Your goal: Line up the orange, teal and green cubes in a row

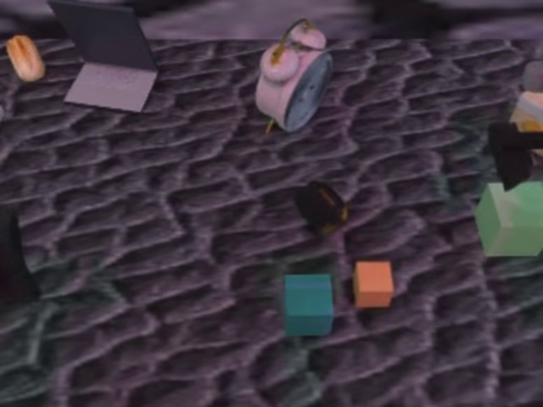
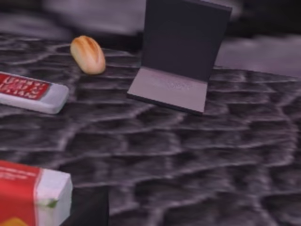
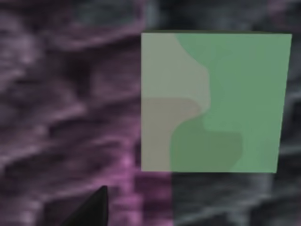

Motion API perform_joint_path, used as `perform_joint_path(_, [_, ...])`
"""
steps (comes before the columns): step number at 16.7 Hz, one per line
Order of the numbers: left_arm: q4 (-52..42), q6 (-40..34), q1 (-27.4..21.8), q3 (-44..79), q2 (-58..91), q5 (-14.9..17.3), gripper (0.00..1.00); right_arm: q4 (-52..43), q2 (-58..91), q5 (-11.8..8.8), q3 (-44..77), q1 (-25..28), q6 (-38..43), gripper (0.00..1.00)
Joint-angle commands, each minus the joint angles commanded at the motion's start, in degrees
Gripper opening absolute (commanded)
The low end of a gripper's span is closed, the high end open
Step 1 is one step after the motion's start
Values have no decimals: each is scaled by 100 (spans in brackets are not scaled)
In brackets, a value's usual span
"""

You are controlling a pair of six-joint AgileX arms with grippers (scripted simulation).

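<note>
The right pincer (image 1: 513, 157) is positioned at the right edge of the tabletop (image 1: 170, 254), just behind the green cube (image 1: 511, 220); its finger state cannot be determined. In the right wrist view, the green cube (image 3: 216, 101) is seen from directly above, resting on the tabletop, with one dark fingertip (image 3: 94, 207) visible apart from it. The teal cube (image 1: 308, 303) and orange cube (image 1: 373, 283) are located side by side near centre, well apart from the green cube. The left arm (image 1: 13, 254) is parked at the left edge.
</note>
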Motion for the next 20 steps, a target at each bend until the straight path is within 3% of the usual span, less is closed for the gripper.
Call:
perform_joint_path(5, [887,821,358,-1031,-1333,71,100,-608,1180,-11,1014,55,66,100])
perform_joint_path(12, [990,922,390,-1132,-1486,79,100,-654,1310,-14,1122,33,69,100])
perform_joint_path(20, [990,922,390,-1132,-1486,79,100,955,1911,-9,161,68,88,100])
